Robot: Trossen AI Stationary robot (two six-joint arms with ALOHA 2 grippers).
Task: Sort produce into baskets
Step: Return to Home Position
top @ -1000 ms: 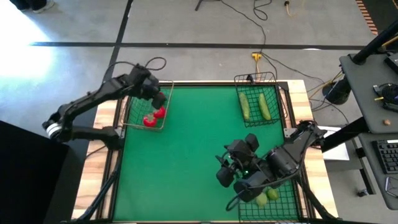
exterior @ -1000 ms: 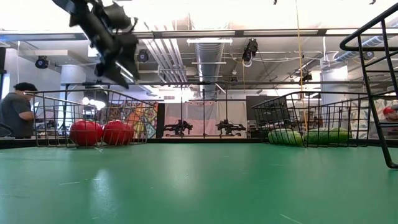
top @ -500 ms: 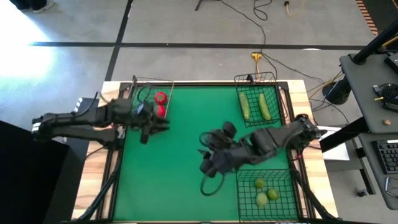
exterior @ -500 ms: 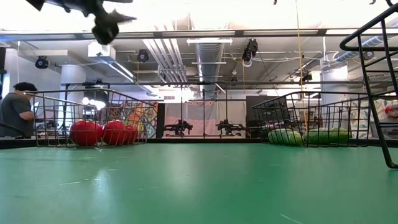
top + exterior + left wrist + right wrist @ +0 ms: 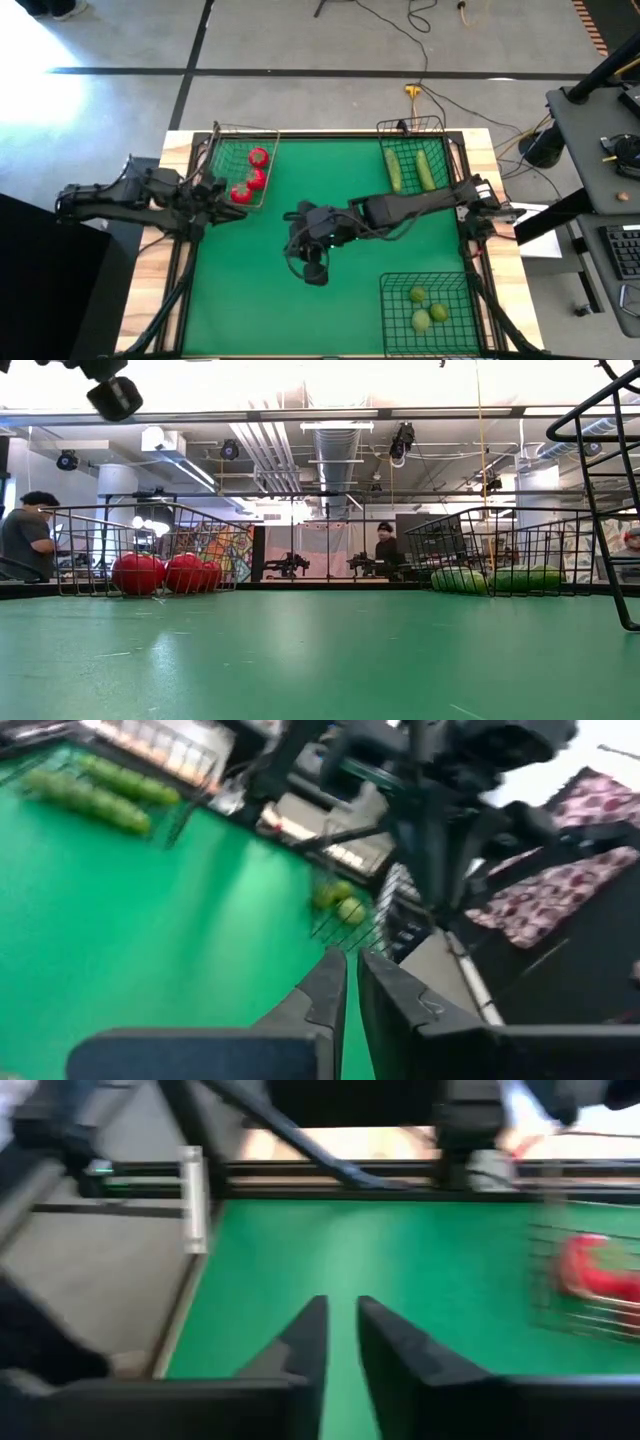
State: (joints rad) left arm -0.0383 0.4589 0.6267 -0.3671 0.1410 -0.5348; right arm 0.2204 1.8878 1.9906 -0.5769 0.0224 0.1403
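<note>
the left arm (image 5: 110, 195) is held high across the left edge of the counter (image 5: 152, 290), elbow out past the wood, its wrist reaching in over the green mat (image 5: 270, 310) just beside the near corner of the top left basket (image 5: 212, 160). the left claw (image 5: 350, 957) has its two fingers (image 5: 322, 992) nearly together, with only a thin slit between them and nothing in it. the right arm (image 5: 410, 207) reaches long and nearly flat from the right edge across to the middle of the mat, wrist bent over bare green. the right claw (image 5: 338, 1305) is likewise drawn almost together and empty, though the blur makes the exact gap hard to judge. the tomatoes (image 5: 250, 178) sit in the top left basket, three red ones as far as the high view shows. two cucumbers (image 5: 408, 170) lie side by side in the top right basket (image 5: 440, 128), and three limes (image 5: 426, 310) rest in the bottom right basket (image 5: 388, 300), well apart from both claws.
</note>
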